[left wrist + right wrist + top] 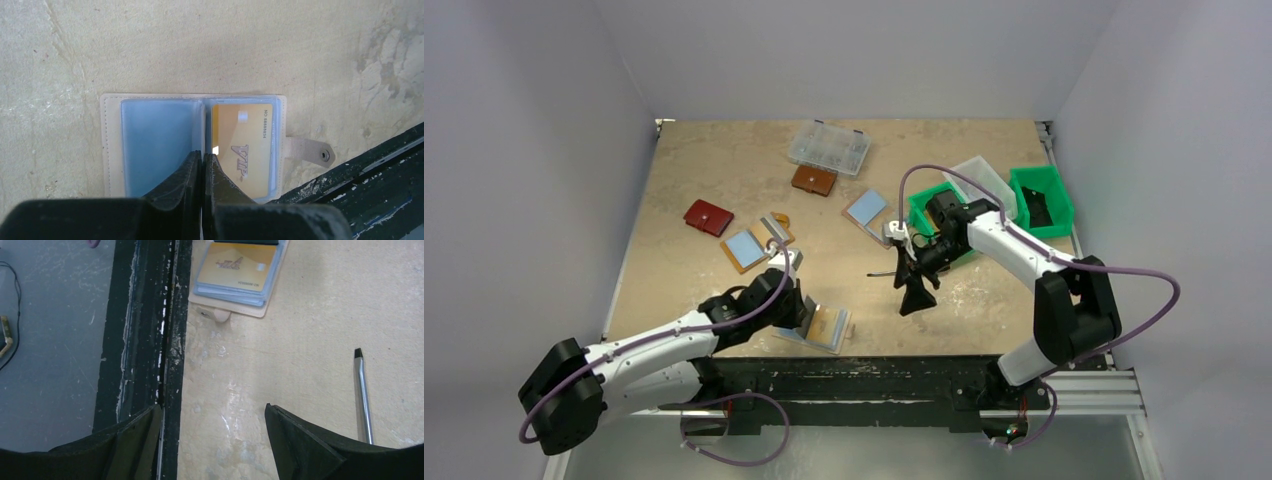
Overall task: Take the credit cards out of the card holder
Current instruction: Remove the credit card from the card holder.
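From above, the card holder [826, 328] lay open at the near edge of the table [724, 170], with the left gripper [796, 308] down on it and the right gripper [916, 292] well apart. The left wrist view showed its jaws clenched together at the holder's centre fold, beside the gold card [244, 150], which sat fully in its sleeve, so extraction looked barely begun. The right wrist view showed those jaws spread wide on nothing; the next move probably called for pinning the holder and working the card's edge out.
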`<state>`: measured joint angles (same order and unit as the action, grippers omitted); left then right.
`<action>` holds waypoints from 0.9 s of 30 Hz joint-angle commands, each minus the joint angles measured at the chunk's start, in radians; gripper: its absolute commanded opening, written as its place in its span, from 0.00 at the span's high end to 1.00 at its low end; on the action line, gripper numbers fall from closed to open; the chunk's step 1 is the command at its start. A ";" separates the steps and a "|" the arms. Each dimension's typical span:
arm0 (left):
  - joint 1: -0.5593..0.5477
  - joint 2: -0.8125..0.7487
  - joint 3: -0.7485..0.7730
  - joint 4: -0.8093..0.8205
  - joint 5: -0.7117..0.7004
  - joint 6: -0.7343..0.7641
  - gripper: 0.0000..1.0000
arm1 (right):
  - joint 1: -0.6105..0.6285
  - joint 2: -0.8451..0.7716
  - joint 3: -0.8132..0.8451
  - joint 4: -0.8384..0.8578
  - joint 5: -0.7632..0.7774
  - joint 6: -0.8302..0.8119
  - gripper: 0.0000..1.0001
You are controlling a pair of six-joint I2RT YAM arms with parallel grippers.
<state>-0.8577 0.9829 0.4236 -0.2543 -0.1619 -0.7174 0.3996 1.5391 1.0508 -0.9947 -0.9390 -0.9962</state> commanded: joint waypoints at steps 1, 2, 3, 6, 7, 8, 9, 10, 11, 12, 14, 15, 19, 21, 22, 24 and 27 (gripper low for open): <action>0.008 -0.050 -0.035 0.163 0.058 0.017 1.00 | 0.014 -0.013 0.045 -0.020 -0.090 -0.013 0.16; 0.009 -0.054 -0.042 0.203 0.073 0.021 1.00 | 0.015 -0.016 0.048 -0.019 -0.112 -0.007 0.16; 0.009 -0.055 -0.049 0.251 0.087 0.023 1.00 | 0.015 -0.019 0.049 -0.019 -0.140 -0.002 0.16; 0.009 -0.038 -0.059 0.363 0.116 0.022 1.00 | 0.015 -0.018 0.048 -0.013 -0.187 0.012 0.16; 0.008 -0.022 -0.063 0.412 0.126 0.022 1.00 | 0.016 -0.015 0.046 -0.003 -0.197 0.028 0.16; 0.009 -0.008 -0.066 0.450 0.138 0.021 1.00 | 0.016 -0.011 0.045 0.008 -0.209 0.044 0.17; 0.009 0.009 -0.069 0.486 0.148 0.021 1.00 | 0.015 -0.005 0.042 0.020 -0.220 0.062 0.18; 0.009 0.025 -0.073 0.520 0.156 0.021 1.00 | 0.016 0.002 0.039 0.036 -0.231 0.088 0.19; 0.009 0.043 -0.074 0.551 0.157 0.019 1.00 | 0.018 0.012 0.037 0.050 -0.238 0.111 0.21; 0.009 0.061 -0.073 0.577 0.183 0.017 1.00 | 0.022 0.022 0.037 0.058 -0.244 0.129 0.23; 0.009 0.091 -0.076 0.638 0.202 0.014 1.00 | 0.032 0.042 0.039 0.077 -0.248 0.163 0.28; 0.009 0.105 -0.077 0.665 0.207 0.011 1.00 | 0.039 0.052 0.040 0.087 -0.248 0.176 0.30; 0.009 0.150 -0.080 0.763 0.229 0.008 1.00 | 0.064 0.088 0.043 0.129 -0.245 0.229 0.36; 0.009 0.162 -0.088 0.809 0.246 0.013 1.00 | 0.068 0.101 0.042 0.158 -0.245 0.265 0.40; 0.009 0.165 -0.091 0.823 0.251 0.012 1.00 | 0.069 0.108 0.043 0.171 -0.245 0.280 0.42; 0.009 0.168 -0.098 0.849 0.261 0.012 1.00 | 0.071 0.116 0.039 0.199 -0.246 0.314 0.47; 0.009 0.164 -0.116 0.902 0.272 0.005 1.00 | 0.071 0.121 0.036 0.246 -0.247 0.369 0.53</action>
<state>-0.8528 1.1522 0.3283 0.4675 0.0719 -0.7136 0.4667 1.6630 1.0641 -0.8314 -1.1481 -0.7181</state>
